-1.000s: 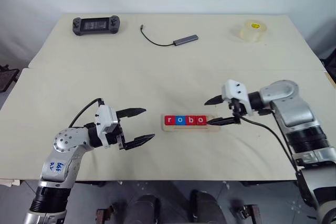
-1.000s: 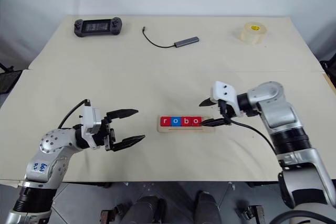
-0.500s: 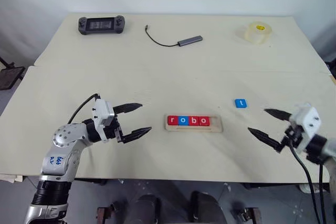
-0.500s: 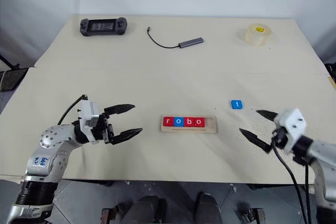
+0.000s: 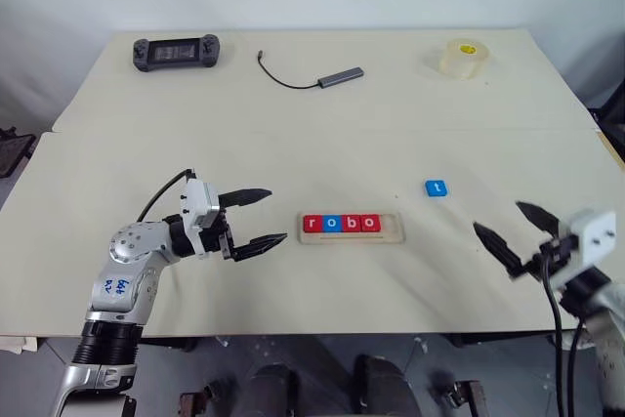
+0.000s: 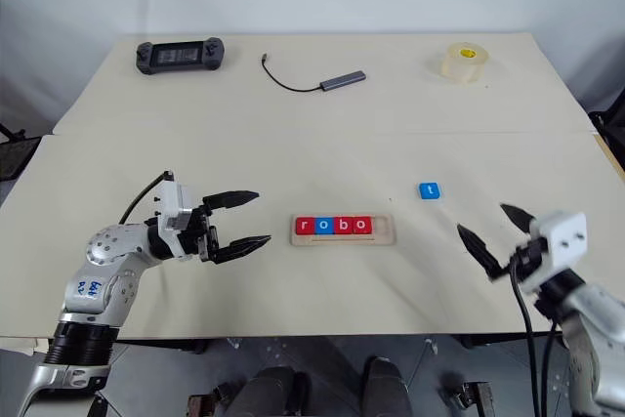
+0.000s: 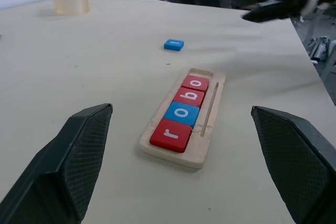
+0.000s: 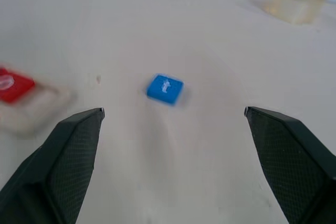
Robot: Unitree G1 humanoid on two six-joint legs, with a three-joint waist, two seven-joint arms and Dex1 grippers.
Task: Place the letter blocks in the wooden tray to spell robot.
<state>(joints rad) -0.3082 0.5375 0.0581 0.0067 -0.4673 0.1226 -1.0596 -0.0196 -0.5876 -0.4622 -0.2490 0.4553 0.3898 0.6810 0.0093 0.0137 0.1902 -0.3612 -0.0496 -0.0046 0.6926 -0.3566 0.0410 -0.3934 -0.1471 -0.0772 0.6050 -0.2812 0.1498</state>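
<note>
1. My right hand (image 6: pixel 494 234) stands empty, its two black fingers spread wide, low over the bench near its front right edge. It faces the small blue square block with a white "t" (image 6: pixel 429 190), which lies flat on the bare top, well apart from the fingers.
2. My left hand (image 5: pixel 258 219) is also open and empty, level over the bench just left of the long pale-wood tray with rounded corners (image 5: pixel 395 231), not touching it.
3. In the tray sit four flat square blocks reading r, o, b, o (image 5: pixel 341 224): red, blue, red, red, edge to edge from the left end. The right end of the tray is empty.
4. Judgement: the step in hand is the last letter. The next move calls for my right hand to reach the "t" block, close on its thin sides, and set it in the free slot beside the last "o", upright to read with the rest.
5. Room: open bench all round the "t" block. The cream-coloured bench top (image 5: pixel 293 134) carries a black handheld game console (image 5: pixel 177 49), a grey adapter on a black cable (image 5: pixel 322 74) and a roll of clear tape (image 5: pixel 460 57) near its far edge, well clear of the work.
6. Risk: the block is thin, so fingers may scrape the bench; the slot lies close to the seated "o".
</note>
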